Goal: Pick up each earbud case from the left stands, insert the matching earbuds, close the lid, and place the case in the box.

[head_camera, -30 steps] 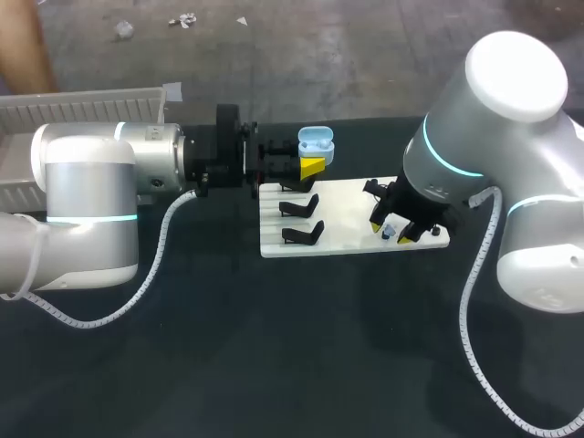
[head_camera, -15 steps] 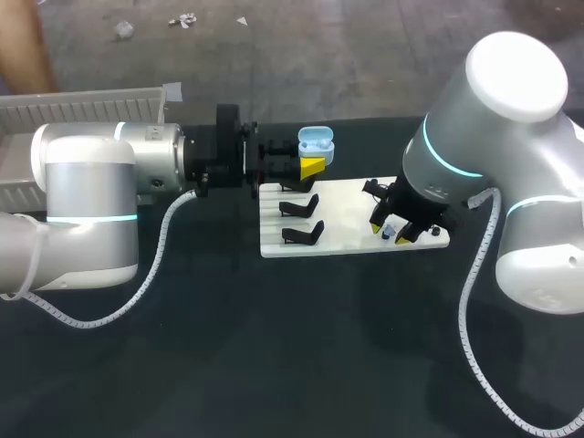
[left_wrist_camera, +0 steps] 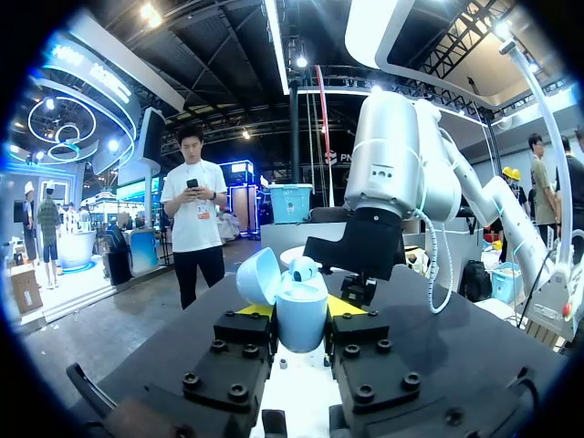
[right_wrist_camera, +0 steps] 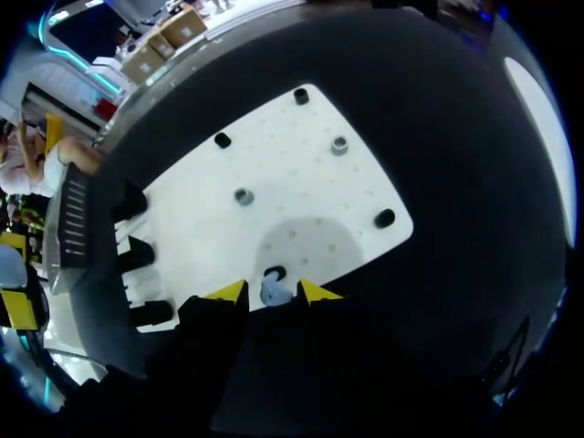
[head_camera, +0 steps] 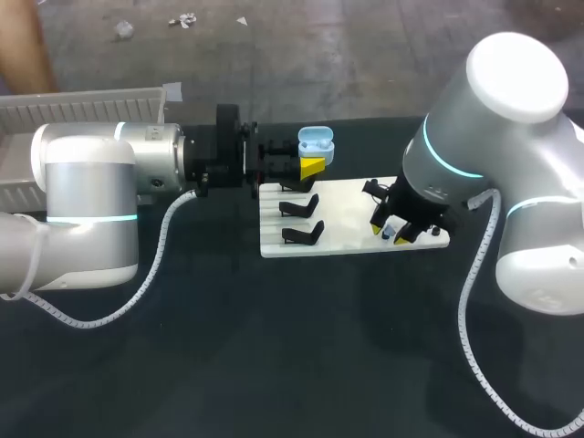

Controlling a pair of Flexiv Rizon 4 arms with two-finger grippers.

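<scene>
My left gripper (head_camera: 308, 166) holds a light-blue earbud case (head_camera: 316, 141) off the far left corner of the white board (head_camera: 347, 205). In the left wrist view the case (left_wrist_camera: 301, 321) sits upright, clamped between the fingers of the left gripper (left_wrist_camera: 304, 339), its lid (left_wrist_camera: 258, 276) open and one earbud (left_wrist_camera: 302, 267) inside. My right gripper (head_camera: 393, 231) hangs over the board's near right edge. In the right wrist view a small blue earbud (right_wrist_camera: 274, 292) lies on the board (right_wrist_camera: 301, 182) between the yellow tips of the right gripper (right_wrist_camera: 273, 290), with thin gaps on both sides.
Three empty black stands (head_camera: 299, 208) (head_camera: 304, 234) line the board's left side. Small black and grey pegs (right_wrist_camera: 339, 144) dot the board ahead of the right gripper. A long pale box (head_camera: 82, 108) lies at the far left, behind my left arm.
The right gripper's fingers have drawn closer together around the blue earbud. The left arm and its case have not moved.
</scene>
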